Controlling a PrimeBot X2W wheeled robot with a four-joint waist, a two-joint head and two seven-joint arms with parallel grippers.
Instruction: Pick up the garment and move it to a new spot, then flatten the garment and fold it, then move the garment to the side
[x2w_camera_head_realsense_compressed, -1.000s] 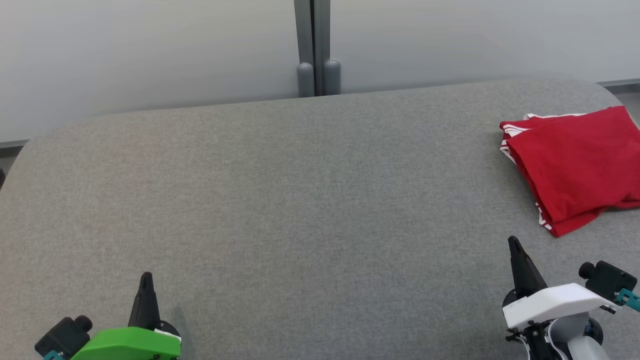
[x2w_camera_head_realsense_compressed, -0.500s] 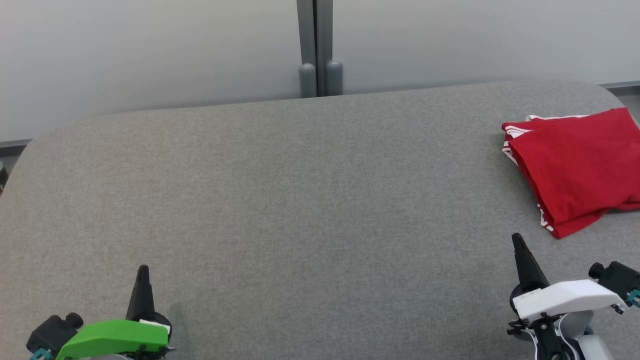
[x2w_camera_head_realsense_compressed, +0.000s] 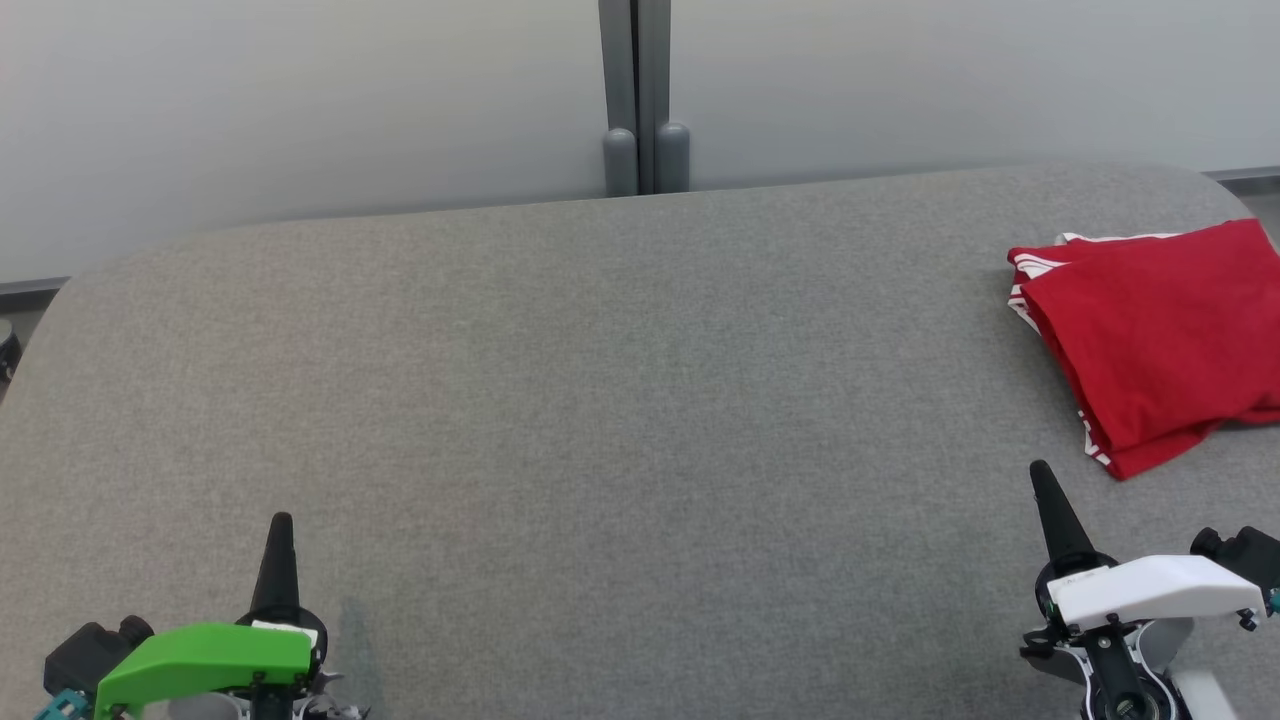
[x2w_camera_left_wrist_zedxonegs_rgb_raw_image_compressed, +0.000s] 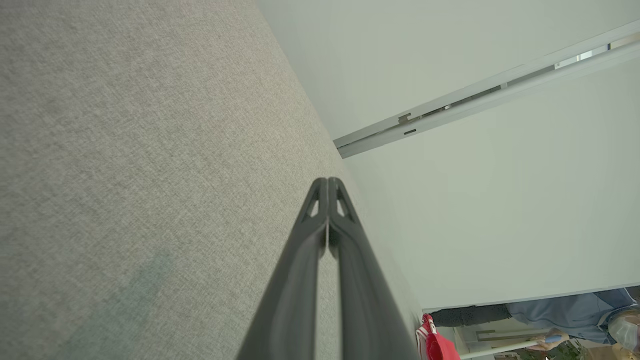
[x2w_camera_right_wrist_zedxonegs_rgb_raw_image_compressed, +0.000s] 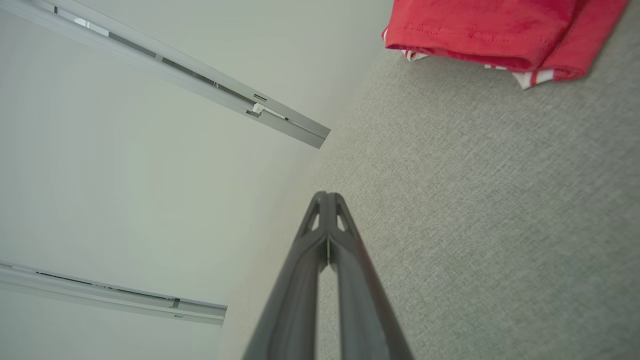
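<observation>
A folded red garment (x2w_camera_head_realsense_compressed: 1150, 335) with white stripes lies at the far right of the grey table (x2w_camera_head_realsense_compressed: 600, 400), running off the head view's right edge. Its striped edge also shows at the top of the right wrist view (x2w_camera_right_wrist_zedxonegs_rgb_raw_image_compressed: 500, 30), and a small red corner at the bottom of the left wrist view (x2w_camera_left_wrist_zedxonegs_rgb_raw_image_compressed: 440, 345). My right gripper (x2w_camera_head_realsense_compressed: 1042, 475) hovers just in front of the garment, apart from it, shut and empty (x2w_camera_right_wrist_zedxonegs_rgb_raw_image_compressed: 327, 197). At the lower left, far from the garment, my left gripper (x2w_camera_head_realsense_compressed: 281, 522) is shut on nothing (x2w_camera_left_wrist_zedxonegs_rgb_raw_image_compressed: 327, 182).
A pale wall with a grey vertical post (x2w_camera_head_realsense_compressed: 642, 100) stands behind the table's far edge. The table's corners are rounded. A person's sleeve and hand (x2w_camera_left_wrist_zedxonegs_rgb_raw_image_compressed: 560, 320) show past the table's end in the left wrist view.
The head camera has shifted slightly, so the garment and post sit a little to the right. Both arms have risen slightly, fingers still pressed together.
</observation>
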